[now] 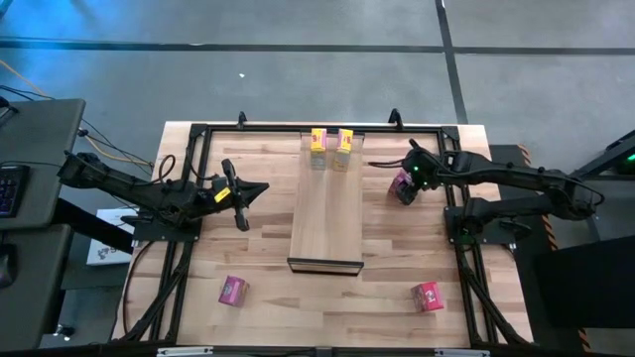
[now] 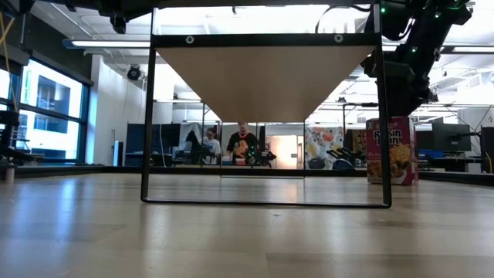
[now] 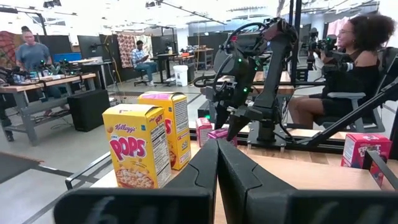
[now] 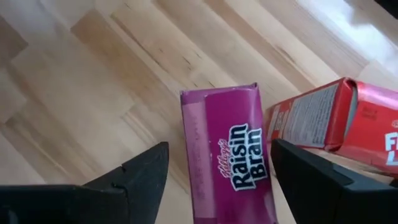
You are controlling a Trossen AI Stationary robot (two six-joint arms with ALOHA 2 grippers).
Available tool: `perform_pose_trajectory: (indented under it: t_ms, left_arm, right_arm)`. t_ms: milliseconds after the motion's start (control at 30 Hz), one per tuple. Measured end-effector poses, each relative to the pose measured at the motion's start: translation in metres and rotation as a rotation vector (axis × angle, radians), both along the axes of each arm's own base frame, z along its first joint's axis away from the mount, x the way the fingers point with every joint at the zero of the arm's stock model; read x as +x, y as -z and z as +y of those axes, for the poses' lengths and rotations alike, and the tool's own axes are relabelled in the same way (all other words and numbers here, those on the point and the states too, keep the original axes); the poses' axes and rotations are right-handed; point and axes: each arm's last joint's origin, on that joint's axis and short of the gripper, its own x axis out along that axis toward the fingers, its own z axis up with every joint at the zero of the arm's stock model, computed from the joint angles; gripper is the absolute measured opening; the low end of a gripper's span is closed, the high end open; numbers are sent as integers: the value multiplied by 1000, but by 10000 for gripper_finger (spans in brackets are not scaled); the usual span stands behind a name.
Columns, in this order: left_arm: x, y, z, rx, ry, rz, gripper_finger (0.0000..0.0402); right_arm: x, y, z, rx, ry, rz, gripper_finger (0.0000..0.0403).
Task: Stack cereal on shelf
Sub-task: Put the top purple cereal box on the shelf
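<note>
tabletop (image 4: 93, 74): raisin bran box (image 4: 230, 155) standing upright, long axis between spread right end effector (image 4: 217, 180) fingers.

Red cereal box (image 4: 348, 121) cut by frame edge, partly behind right finger (image 4: 323, 180).

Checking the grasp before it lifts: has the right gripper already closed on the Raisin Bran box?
No: in the right wrist view the right gripper stands open, its fingers apart on either side of the Raisin Bran box.
</note>
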Motion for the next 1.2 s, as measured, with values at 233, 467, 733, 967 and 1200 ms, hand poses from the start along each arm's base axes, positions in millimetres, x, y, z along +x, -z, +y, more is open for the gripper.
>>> perform_pose_trajectory:
  t_ms: [233, 467, 733, 967, 1200]
  left_arm:
    - [0, 0, 0, 1, 0, 1, 0]
    - [-3, -2, 1, -4, -16, -14, 0]
    - [-11, -6, 4, -17, -63, -31, 0]
    - [-11, -6, 5, -31, -63, -31, 0]
    - [-11, -6, 5, -30, -63, -31, 0]
  right_arm:
    - [0, 2, -1, -8, 46, 14, 223]
    - [0, 2, 0, 11, 29, 15, 179]
    - [1, 2, 1, 40, -8, 7, 141]
    - [0, 0, 2, 65, -34, 15, 103]
    - [1, -47, 2, 51, -62, -27, 81]
